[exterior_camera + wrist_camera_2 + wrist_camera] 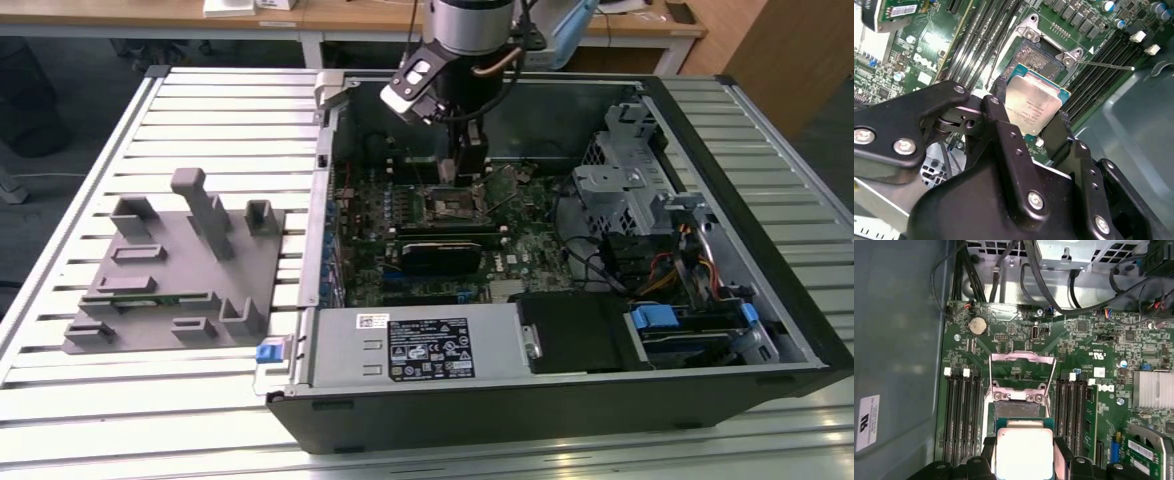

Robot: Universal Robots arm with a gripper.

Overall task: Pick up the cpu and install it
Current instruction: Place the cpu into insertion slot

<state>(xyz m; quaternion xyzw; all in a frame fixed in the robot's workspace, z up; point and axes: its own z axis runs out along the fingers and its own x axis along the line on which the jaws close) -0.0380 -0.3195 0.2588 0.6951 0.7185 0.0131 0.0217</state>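
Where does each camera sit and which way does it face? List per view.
Exterior view: off the arm, above the open computer case; shows the arm.
First wrist view: on the wrist, facing the motherboard; jaws gripping the cpu.
Second wrist view: on the wrist, facing the socket; jaws.
Both wrist views share cpu, socket.

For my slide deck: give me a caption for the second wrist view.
The gripper holds the cpu over the open motherboard socket.

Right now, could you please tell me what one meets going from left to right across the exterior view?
grey plastic fixture → gripper, which grips the cpu as seen in the first wrist view → metal drive cage → computer case's side wall
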